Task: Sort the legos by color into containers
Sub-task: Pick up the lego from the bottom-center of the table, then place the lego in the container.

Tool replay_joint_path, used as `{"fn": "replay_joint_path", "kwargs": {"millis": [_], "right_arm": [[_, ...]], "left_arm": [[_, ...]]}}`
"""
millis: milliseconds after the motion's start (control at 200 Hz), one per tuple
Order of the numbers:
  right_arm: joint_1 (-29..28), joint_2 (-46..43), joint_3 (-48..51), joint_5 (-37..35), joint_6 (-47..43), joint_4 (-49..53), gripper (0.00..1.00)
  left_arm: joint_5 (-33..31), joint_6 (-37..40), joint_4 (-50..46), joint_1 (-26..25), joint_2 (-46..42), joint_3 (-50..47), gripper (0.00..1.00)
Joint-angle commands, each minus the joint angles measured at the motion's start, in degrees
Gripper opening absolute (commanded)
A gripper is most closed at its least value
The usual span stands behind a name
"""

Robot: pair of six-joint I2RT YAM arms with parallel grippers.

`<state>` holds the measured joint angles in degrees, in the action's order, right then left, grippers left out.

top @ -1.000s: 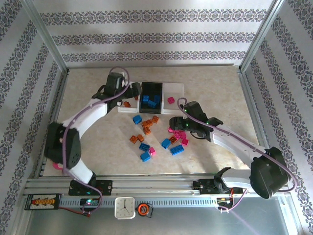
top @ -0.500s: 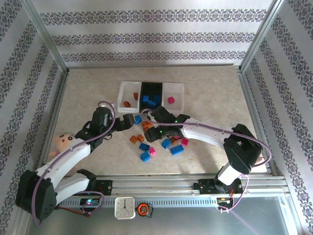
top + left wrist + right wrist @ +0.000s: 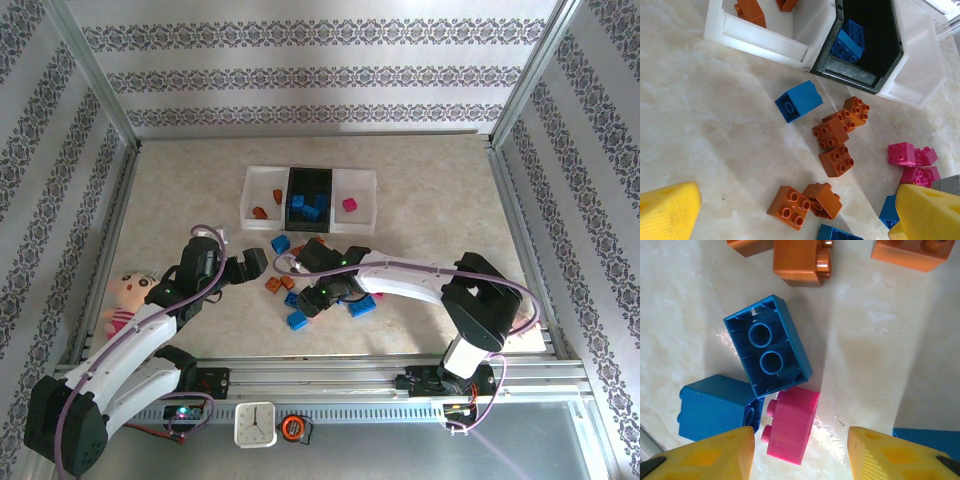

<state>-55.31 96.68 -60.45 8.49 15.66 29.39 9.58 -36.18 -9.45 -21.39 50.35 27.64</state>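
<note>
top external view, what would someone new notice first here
The scatter of blue, orange and pink legos mid-table, with both arms bent in over it. Beyond it sits a row of three bins, the black middle one holding blue bricks, and a small doll lies at the table's left edge. Up close, the right arm's yellow fingers stand open either side of a pink brick.
</note>
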Motion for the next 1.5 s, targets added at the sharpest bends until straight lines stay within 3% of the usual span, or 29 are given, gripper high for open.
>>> {"fn": "replay_joint_path", "kwargs": {"millis": [0, 305, 755, 914, 1114, 1249, 1499], "right_arm": [[-0.9, 1.5, -0.4, 1.3, -0.7, 0.1, 0.54], [-1.2, 3.7, -0.2, 2.4, -0.9, -0.8, 0.56], [0.0, -2.0, 3.1, 0.4, 0.1, -2.1, 0.22], [4.8, -9.9, 2.6, -0.4, -0.2, -0.8, 0.19], [17.9, -13.2, -3.6, -2.2, 1.2, -1.4, 0.18], [24.9, -7.5, -9.9, -5.3, 3.3, -3.5, 0.17], [28.7, 10.1, -24.9, -14.4, 4.2, -0.3, 0.18]], "left_arm": [[-0.9, -0.7, -0.9, -0.5, 0.8, 0.4, 1.00], [-1.1, -0.8, -1.1, -0.5, 2.1, 0.6, 1.00], [-1.3, -1.1, -0.6, -0.5, 2.5, 0.6, 1.00], [1.1, -1.2, 1.9, -0.5, 2.7, -0.1, 1.00], [3.0, -0.9, 3.9, -0.6, 4.0, -0.1, 1.00], [4.4, -0.3, 4.3, -0.6, 5.0, -0.1, 1.00], [7.1, 1.5, 2.5, -1.4, 7.0, 0.8, 0.99]]}}
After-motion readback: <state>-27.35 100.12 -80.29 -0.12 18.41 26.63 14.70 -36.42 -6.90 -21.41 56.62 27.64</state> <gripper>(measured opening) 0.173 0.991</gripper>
